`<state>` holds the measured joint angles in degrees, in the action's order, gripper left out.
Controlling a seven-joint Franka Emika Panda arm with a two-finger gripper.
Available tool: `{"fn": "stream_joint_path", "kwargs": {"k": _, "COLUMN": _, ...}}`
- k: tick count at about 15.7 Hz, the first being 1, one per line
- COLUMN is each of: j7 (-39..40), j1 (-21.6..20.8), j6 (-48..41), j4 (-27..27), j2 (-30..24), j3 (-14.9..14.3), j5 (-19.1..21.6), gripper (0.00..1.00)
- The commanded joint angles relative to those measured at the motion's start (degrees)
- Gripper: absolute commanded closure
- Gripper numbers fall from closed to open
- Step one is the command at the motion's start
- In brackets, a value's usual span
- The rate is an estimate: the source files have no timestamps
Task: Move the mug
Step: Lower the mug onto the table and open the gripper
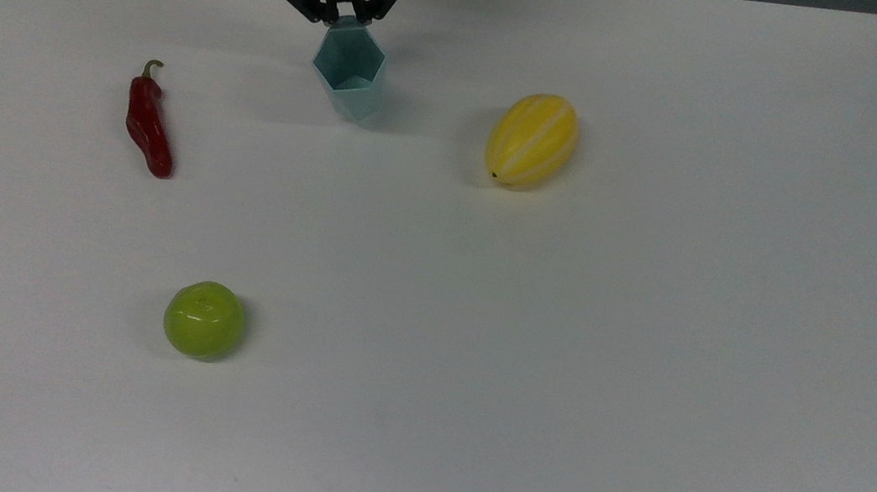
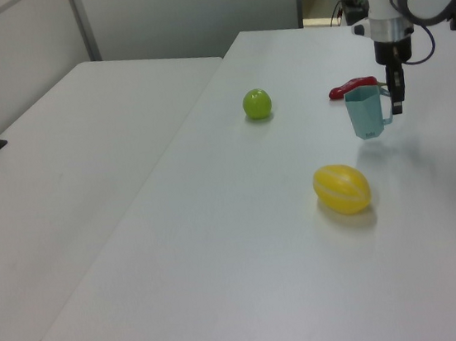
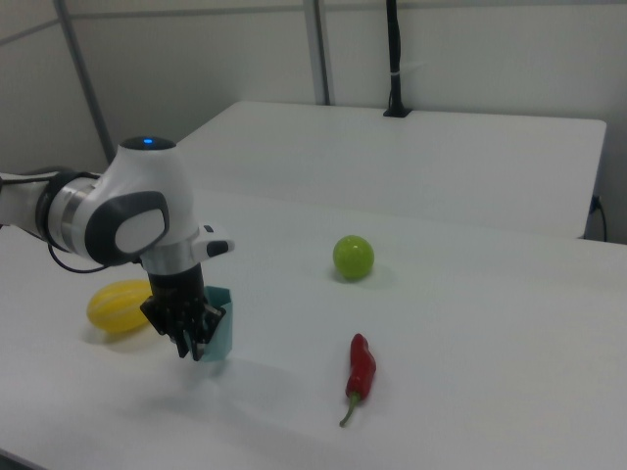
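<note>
The white worktop [image 1: 562, 338] fills nearly the whole top view, and in the left view a second white table [image 2: 71, 181] stands beside it on the left view's left. The arm [image 3: 118, 220], white with a grey joint, takes the left of the right view, reaching down; the top view catches just its white wrist at the upper edge, and the left view shows it in the upper right corner.

The yellow melon [image 1: 531, 140] lies upper centre in the top view, its length slanting. The mug [image 1: 348, 80] is to the melon's left in the top view, in the upper middle of the frame, upright, its hexagonal mouth facing up and its long axis vertical. The left view shows what the top view hides: the looped handle points to the left view's right, toward the gripper [image 2: 397, 98]. In the right view the mug [image 3: 219, 333] sits half behind the gripper [image 3: 189, 338].

The jaws are closed on the mug at its handle side, at the far rim in the top view [image 1: 339, 13].

The green round fruit [image 1: 204, 319] sits lower left in the top view, well apart. The red chilli [image 1: 149, 123] lies at the left, stem pointing up the frame.
</note>
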<state>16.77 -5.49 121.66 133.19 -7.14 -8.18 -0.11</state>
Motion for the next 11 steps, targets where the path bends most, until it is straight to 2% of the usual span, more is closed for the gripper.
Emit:
{"fn": "stream_joint_path", "kwargs": {"k": 1, "j7": 1.2, "j1": 1.0, "j6": 6.3, "j4": 3.7, "j2": 0.3, "j3": 0.0, "j5": 0.2, "gripper": 1.0}}
{"fn": "stream_joint_path", "kwargs": {"k": 4, "j7": 1.2, "j1": 1.3, "j6": 8.6, "j4": 3.8, "j2": 1.8, "j3": 0.0, "j5": 0.2, "gripper": 0.99}}
{"fn": "stream_joint_path", "kwargs": {"k": 8, "j7": 1.1, "j1": 1.7, "j6": 10.4, "j4": 4.1, "j2": 2.1, "j3": 0.0, "j5": 0.3, "gripper": 0.89}}
{"fn": "stream_joint_path", "kwargs": {"k": 9, "j7": 0.8, "j1": 1.7, "j6": 10.2, "j4": 4.1, "j2": 2.1, "j3": 0.0, "j5": 0.3, "gripper": 0.7}}
{"fn": "stream_joint_path", "kwargs": {"k": 11, "j7": 0.7, "j1": 1.7, "j6": 9.9, "j4": 4.1, "j2": 2.1, "j3": 0.1, "j5": 0.3, "gripper": 0.49}}
